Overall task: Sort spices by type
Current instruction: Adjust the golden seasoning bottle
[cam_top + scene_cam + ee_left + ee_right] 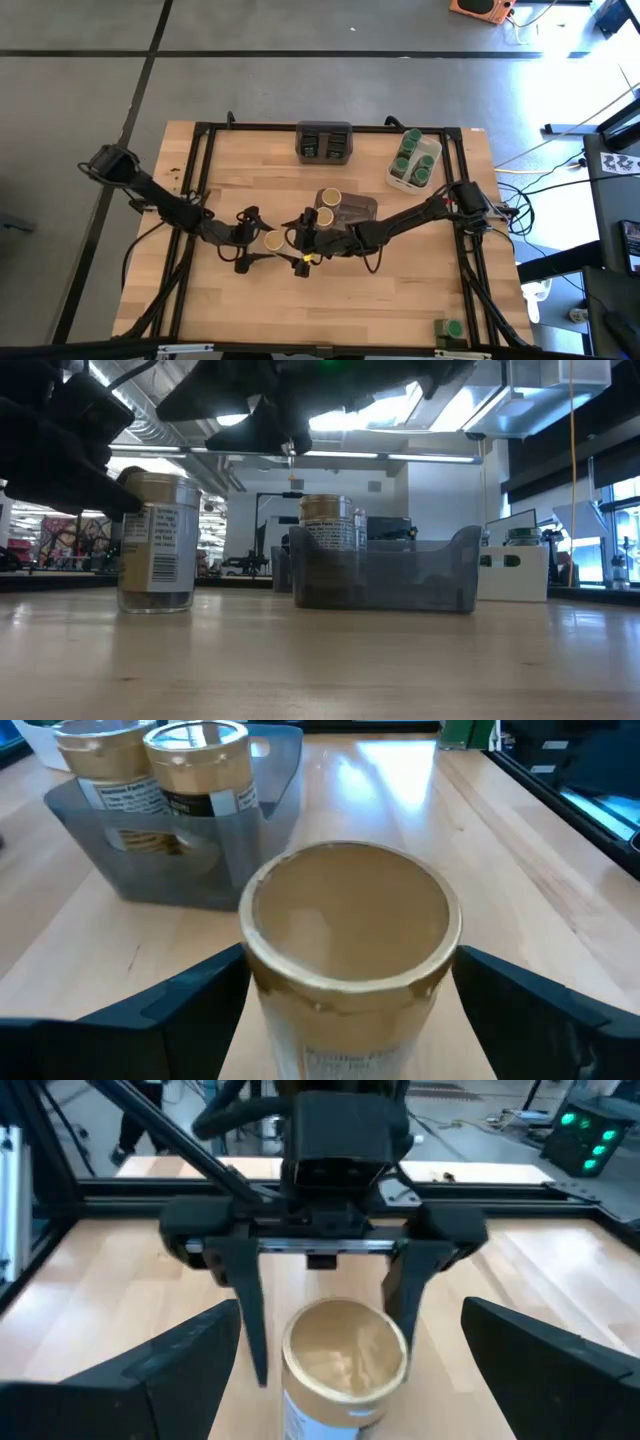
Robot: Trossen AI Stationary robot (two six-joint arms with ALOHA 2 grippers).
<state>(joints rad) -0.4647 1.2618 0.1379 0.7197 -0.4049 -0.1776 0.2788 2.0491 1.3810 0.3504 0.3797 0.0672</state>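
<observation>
A tan-lidded spice jar (272, 240) (350, 930) stands upright on its base on the table (155, 545). My left gripper (255, 241) (350, 958) is open, one finger on each side of the jar near its lid. My right gripper (305, 248) (350, 1308) is open and empty, just to the right of the jar and raised above the table. Two more tan-lidded jars (326, 206) stand in a grey bin (358, 209). Green-lidded jars (412, 160) fill a white tray. Dark tins (324, 142) sit in a dark bin. My left gripper comes level from the table's left, its fingers (248, 1300) astride the jar's upper wall. The right wrist view shows a gap beside one finger. I cannot tell whether the other finger (405, 1285) touches the jar, which stands on the table.
One green-lidded jar (452, 328) stands at the table's near right corner. The grey bin (385, 575) lies just beyond the jar toward the far right. A black frame (200, 200) runs round the table. Bare wood (330, 300) lies on the near side.
</observation>
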